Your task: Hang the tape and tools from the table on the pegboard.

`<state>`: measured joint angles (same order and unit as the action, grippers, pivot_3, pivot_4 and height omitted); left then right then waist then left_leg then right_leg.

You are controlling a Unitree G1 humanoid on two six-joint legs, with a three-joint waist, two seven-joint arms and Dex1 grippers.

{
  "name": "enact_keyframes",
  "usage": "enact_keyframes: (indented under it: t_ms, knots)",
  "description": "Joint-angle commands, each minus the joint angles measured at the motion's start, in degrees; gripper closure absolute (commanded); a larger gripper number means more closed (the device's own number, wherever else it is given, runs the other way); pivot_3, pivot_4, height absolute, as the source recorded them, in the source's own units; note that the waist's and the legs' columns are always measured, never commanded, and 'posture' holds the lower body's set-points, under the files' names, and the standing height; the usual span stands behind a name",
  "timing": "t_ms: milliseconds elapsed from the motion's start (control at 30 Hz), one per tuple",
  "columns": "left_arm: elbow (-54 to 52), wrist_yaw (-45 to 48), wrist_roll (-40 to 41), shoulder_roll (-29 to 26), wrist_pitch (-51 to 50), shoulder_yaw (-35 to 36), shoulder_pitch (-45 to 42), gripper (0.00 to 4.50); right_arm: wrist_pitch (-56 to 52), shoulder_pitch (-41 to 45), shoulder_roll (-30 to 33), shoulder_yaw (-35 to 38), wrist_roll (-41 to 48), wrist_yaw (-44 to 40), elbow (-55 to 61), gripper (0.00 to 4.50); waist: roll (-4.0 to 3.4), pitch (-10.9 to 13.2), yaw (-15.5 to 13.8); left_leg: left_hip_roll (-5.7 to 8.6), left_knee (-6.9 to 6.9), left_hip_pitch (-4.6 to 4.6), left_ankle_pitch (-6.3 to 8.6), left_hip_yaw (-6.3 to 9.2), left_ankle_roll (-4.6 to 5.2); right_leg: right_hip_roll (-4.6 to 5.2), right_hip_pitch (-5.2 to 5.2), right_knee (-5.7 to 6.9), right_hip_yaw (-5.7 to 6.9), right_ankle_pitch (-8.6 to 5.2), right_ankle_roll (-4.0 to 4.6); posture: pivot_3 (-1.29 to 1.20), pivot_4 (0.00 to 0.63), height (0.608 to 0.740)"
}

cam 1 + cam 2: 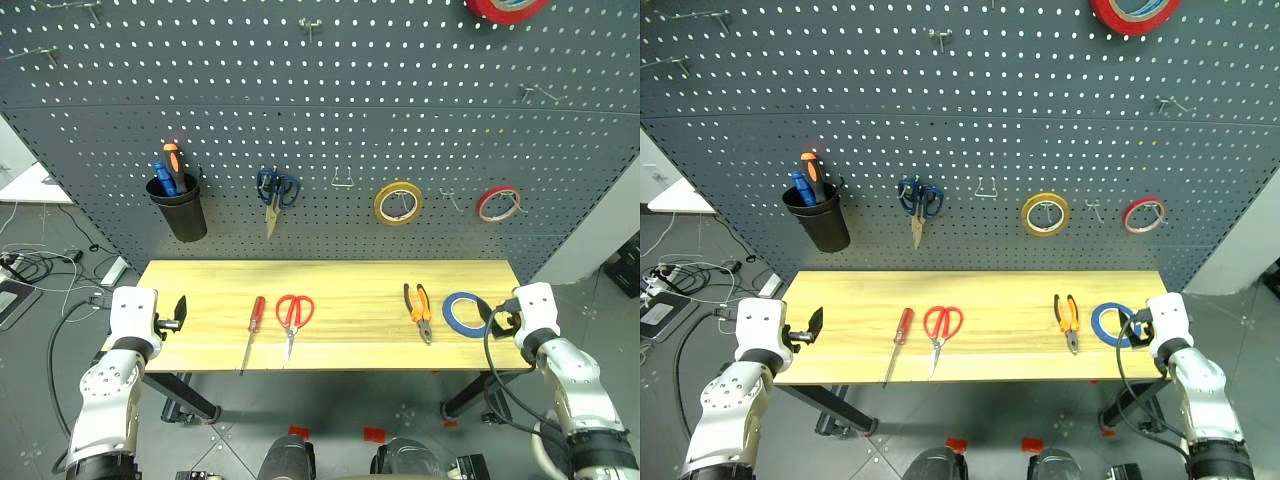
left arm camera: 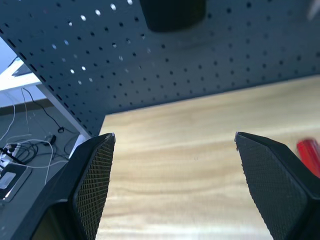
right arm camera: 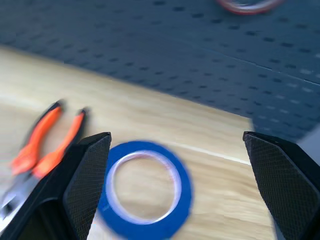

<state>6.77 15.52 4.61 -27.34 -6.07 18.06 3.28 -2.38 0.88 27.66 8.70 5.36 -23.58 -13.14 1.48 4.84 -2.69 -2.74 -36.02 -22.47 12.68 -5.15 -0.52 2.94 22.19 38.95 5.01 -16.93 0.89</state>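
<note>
Four items lie on the pale plank tabletop (image 1: pixel 350 275) below the dark perforated pegboard (image 1: pixel 400 120). Right gripper (image 3: pixel 177 187), fingers spread wide and empty, has the blue tape (image 3: pixel 145 187) flat just ahead between them (pliers (image 3: pixel 42 145) just beyond that ring). Left gripper (image 2: pixel 172 187), also apart, faces bare wood, with the red screwdriver (image 1: pixel 253 330) and red scissors (image 1: pixel 293 318) off toward the middle.

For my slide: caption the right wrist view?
Open right pincer hovering over blue tape beside pliers.
</note>
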Motion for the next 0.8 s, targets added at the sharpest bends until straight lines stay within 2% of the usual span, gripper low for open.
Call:
enact_keyframes:
  t_ms: [33,67,100,200,333,500,800]
  knots:
    - [-7.1,2.51,-1.16,-1.24,-0.85,-3.01,1.17,0.46,-4.24,-1.11,2.3,-1.14,0.65,-3.48,8.12,0.0,0.04,0.5,-0.02,0.0,0.0,-0.02,0.0,0.0,0.0,0.02,0.02,0.0,0.0,0.0,0.0,0.07,0.129,0.74]
    - [-8.02,2.96,-1.53,-1.34,-1.14,-3.79,1.44,0.46,-5.3,-1.42,2.78,-1.41,0.3,-3.75,9.17,0.0,0.04,0.93,-0.02,0.01,0.0,-0.02,0.0,0.0,0.0,0.03,0.01,0.0,0.01,0.0,0.0,0.07,0.129,0.74]
    - [-10.57,4.94,-2.55,-2.0,-1.24,-6.55,1.68,0.46,-7.62,-1.72,3.43,-1.98,-0.05,-4.18,11.12,0.0,0.1,1.4,-0.02,0.01,-0.02,0.0,0.0,0.0,0.0,0.04,-0.01,0.01,0.01,0.0,0.0,0.05,0.18,0.74]
    - [-17.05,11.18,-4.52,-4.13,-1.67,-14.36,0.87,0.46,-15.71,-0.65,5.16,-3.87,-0.45,-5.42,14.83,0.0,0.02,4.13,-0.06,0.01,-0.03,0.03,0.0,0.01,-0.02,0.09,0.0,0.01,0.02,0.05,0.05,0.02,0.23,0.74]
    - [-20.54,15.66,-5.01,-6.07,-3.49,-18.97,-1.46,0.46,-22.75,1.88,6.85,-5.57,-0.39,-6.83,16.16,0.0,-0.04,6.64,0.24,0.02,-0.06,-0.21,-0.02,-0.04,0.0,0.12,0.12,-0.04,0.0,0.08,0.03,-0.01,0.278,0.74]
    - [-23.11,22.75,-4.58,-6.53,-5.58,-26.3,-7.51,0.46,-24.68,9.16,9.99,-9.48,-2.47,-10.57,7.7,0.0,-0.08,9.38,1.27,0.05,-0.04,-0.45,0.04,-0.02,0.11,0.12,0.26,-0.08,0.08,0.0,-0.06,-0.02,0.323,0.74]
    - [-23.5,33.51,-4.44,-8.24,-2.49,-34.77,-12.8,0.46,-17.63,25.82,11.24,-17.65,-7.96,-20.31,-17.75,0.0,-0.01,12.34,1.93,0.06,0.06,-0.74,0.1,-0.13,0.02,0.13,0.56,-0.23,0.1,-0.09,-0.08,0.01,0.347,0.74]
